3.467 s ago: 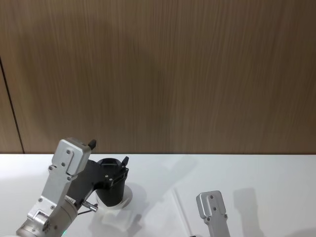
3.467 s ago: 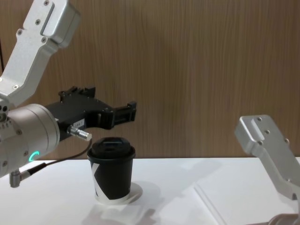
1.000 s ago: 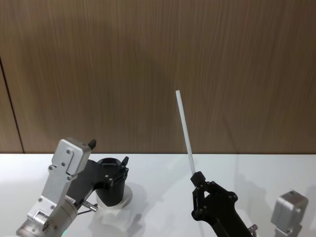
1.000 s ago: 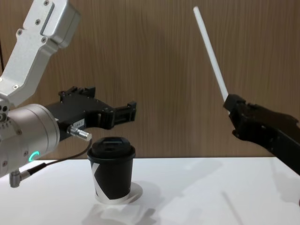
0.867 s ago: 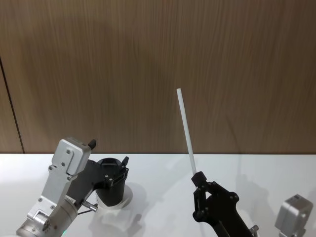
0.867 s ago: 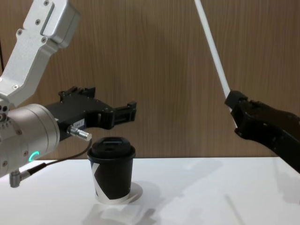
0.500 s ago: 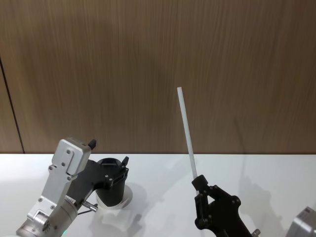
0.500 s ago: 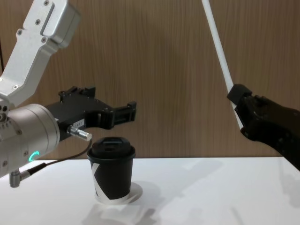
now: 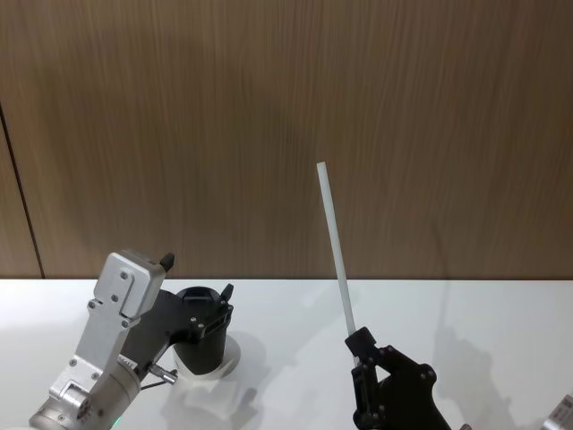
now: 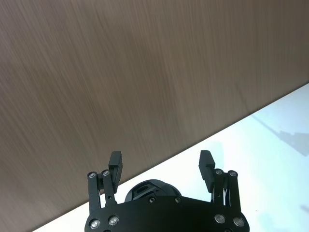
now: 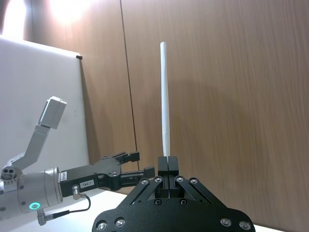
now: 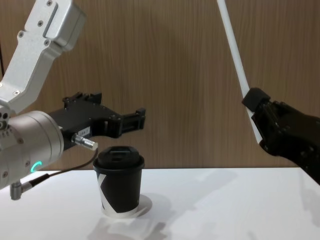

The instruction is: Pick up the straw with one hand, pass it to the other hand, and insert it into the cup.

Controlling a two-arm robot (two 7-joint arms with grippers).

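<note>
Reaching up from well to the right of the cup (image 12: 119, 186), the right gripper (image 12: 253, 99) aimed its fingers upward and was clenched on the lower end of the straw (image 12: 233, 47). The straw stood nearly upright above those fingers, its top leaning a little toward the cup's side, high over the white table (image 12: 210, 215) and well apart from the cup's lid. A short stub of it showed below the fingertips in the chest view.

The left gripper (image 12: 140, 118) hung level just above the cup, its fingers pointing toward the straw's side and spread wide, gripping nothing. The lid showed under the gap between them in the left wrist view. A green ring light (image 12: 35, 167) glowed on that arm.

The cup carried a white mark on its side, without readable writing. A small white label on the left gripper's body beside the metal plug (image 12: 85, 142) was too small to read.
</note>
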